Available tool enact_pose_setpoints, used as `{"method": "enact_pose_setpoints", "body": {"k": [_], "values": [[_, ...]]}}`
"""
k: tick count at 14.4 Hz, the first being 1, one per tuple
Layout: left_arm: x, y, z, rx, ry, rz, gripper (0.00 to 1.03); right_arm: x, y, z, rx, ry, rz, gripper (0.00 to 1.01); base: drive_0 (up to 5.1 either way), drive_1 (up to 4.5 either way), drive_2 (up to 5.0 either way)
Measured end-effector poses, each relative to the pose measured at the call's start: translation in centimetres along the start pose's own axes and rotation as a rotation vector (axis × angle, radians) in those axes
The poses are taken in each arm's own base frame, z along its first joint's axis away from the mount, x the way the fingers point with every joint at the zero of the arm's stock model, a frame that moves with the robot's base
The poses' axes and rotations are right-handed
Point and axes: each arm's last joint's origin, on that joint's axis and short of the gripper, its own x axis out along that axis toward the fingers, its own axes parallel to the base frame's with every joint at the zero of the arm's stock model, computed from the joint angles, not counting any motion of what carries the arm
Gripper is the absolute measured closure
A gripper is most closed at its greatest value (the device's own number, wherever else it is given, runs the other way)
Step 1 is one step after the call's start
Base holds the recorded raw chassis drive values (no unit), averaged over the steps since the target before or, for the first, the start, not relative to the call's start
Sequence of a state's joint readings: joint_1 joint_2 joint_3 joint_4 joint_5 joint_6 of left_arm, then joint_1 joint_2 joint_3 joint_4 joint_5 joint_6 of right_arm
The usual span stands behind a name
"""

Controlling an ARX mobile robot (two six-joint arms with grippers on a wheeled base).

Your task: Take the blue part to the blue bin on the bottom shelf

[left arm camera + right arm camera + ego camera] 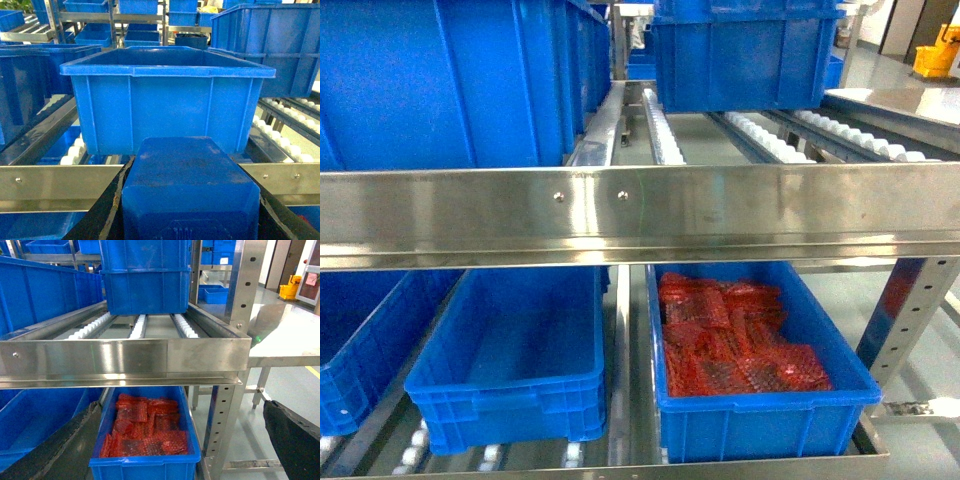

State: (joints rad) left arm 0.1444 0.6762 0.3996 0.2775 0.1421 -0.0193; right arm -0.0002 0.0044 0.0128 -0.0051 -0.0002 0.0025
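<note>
The blue part runs off the bottom edge of the left wrist view, cutting off its lower end, with the left gripper's dark fingers showing on both sides of it. The right gripper's dark fingers are cropped at the lower corners. The steel rail hides the backs of the bottom-shelf bins.

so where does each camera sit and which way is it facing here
Head: on the robot, facing the rack front, slanting down past the steel front rail at the empty bin and the bin of red packets; no robot parts show.
Left wrist: level with an upper tier, facing a blue bin; the left gripper holds a blue part.
Right wrist: before the rack's right end; dark fingers at the edges.
Head and right wrist share the red-packet bin.
</note>
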Motion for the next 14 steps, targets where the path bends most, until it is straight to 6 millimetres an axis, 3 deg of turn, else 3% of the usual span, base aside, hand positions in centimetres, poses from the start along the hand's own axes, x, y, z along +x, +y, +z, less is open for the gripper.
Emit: {"method": "enact_pose_setpoints", "body": {"k": [14], "values": [[0.0,0.0,-0.01,0.0,0.001,0.0,0.59,0.0,0.0,0.01,0.0,-0.001,-0.001,0.03,0.0,0.0,0.0]]}}
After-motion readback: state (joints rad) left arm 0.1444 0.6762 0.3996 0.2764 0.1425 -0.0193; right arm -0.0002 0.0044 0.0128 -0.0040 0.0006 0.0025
